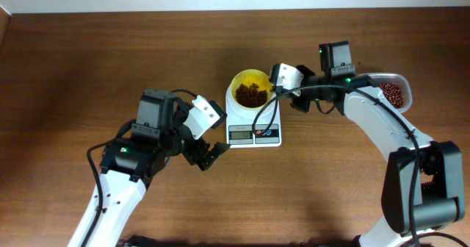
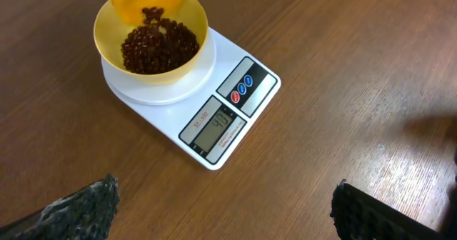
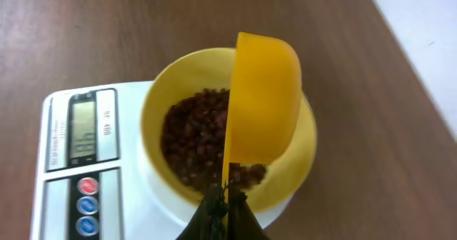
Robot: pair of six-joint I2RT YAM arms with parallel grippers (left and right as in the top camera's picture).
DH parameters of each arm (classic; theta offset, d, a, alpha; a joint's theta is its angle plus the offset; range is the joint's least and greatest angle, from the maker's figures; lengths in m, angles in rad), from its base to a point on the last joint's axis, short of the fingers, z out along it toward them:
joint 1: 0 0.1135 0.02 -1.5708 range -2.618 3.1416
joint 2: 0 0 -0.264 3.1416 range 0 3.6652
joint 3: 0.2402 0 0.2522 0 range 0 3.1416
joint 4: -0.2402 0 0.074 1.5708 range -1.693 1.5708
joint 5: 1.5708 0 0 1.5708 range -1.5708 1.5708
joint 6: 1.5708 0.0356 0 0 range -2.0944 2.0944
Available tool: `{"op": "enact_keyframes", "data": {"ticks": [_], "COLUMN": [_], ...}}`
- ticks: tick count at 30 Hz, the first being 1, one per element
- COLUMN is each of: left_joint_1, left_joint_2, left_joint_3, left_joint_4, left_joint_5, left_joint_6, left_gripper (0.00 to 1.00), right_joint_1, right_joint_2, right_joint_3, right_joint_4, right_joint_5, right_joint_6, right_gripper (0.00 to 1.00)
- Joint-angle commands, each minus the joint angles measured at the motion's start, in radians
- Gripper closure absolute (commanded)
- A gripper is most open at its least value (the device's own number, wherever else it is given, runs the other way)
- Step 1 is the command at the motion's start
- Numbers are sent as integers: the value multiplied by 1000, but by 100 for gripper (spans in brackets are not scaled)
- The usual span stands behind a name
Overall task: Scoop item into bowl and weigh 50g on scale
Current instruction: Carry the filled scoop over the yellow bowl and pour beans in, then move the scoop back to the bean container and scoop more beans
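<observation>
The pale yellow bowl [image 1: 250, 80] stands on the white scale [image 1: 253, 128] and holds dark red-brown beans [image 1: 251, 94]. It also shows in the left wrist view [image 2: 114, 54] and the right wrist view [image 3: 158, 101]. My right gripper [image 3: 227, 197] is shut on the handle of a yellow scoop [image 3: 263, 101], tipped on its side over the bowl's right half. My left gripper [image 1: 209, 155] is open and empty, above the table left of the scale's front. The scale's display [image 2: 214, 128] is lit; its digits are not clear.
A clear plastic tub [image 1: 393, 91] with more beans [image 1: 393, 92] stands at the right, beside my right arm. The scale's red and blue buttons [image 2: 241, 90] face the front. A pale wall edge runs along the table's far side.
</observation>
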Motion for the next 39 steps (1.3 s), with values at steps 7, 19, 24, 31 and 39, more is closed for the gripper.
{"op": "enact_keyframes", "data": {"ticks": [7,19,24,31,39], "left_joint_1": [3,3,3,3,3], "left_joint_2": [2,2,2,2,2], "left_joint_3": [-9,-9,-9,-9,-9], "left_joint_4": [1,1,2,2,2], "left_joint_5": [18,18,18,18,18], "left_joint_6": [-10,-9,-9,-9,-9], "left_gripper": [1,1,1,1,1], "right_joint_1": [11,11,-3,-212,-467], "right_joint_2": [13,-132,-203,-209,-209], "right_joint_3": [-3,-3,-3,-3,-3], "right_joint_4": [27,28,51,69,-74], "right_joint_5": [0,-5,78,226,244], "right_joint_6": [62,648,976,1485,1603], "right_gripper": [96,96,96,96,96]}}
